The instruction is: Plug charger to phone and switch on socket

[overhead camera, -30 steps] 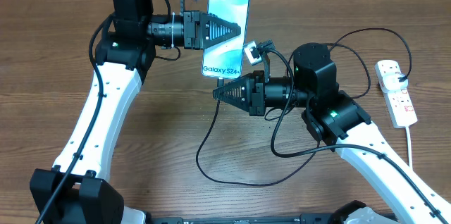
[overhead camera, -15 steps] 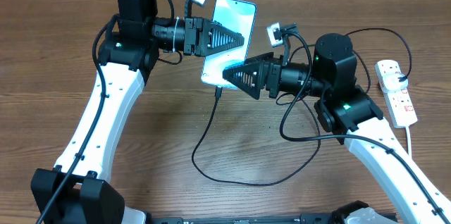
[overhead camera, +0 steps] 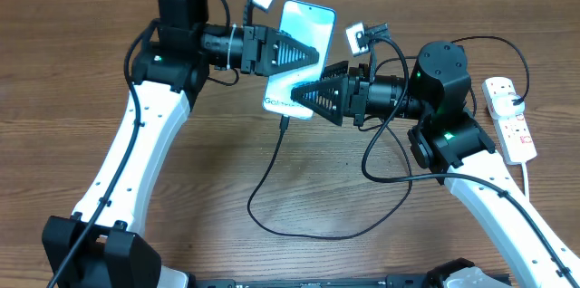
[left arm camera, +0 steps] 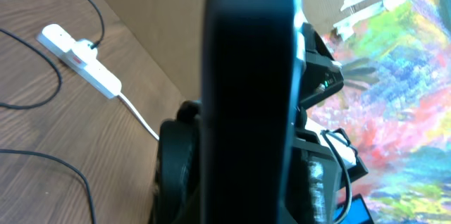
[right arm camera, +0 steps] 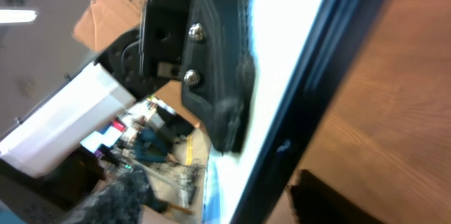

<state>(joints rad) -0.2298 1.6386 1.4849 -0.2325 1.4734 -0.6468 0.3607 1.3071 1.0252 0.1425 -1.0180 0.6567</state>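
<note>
The phone, light blue-white screen up, is held in the air at the back middle with my left gripper shut on its side. In the left wrist view its dark back fills the centre. The charger, a thin black cable, hangs from the phone's bottom edge and loops over the table toward the socket, a white strip at the right edge. My right gripper is open over the phone's lower end. The right wrist view shows the bright screen, with one of my fingers beyond its edge.
The socket and its white cord also show in the left wrist view, with a white plug in it. Black cable loops lie on the wooden table between the arms. Both arm bases stand at the front edge.
The right gripper let go of the charger's plug tip, opened, and rose to the right beside the phone. The left arm carried the phone slightly right. The cable now hangs from the phone.
</note>
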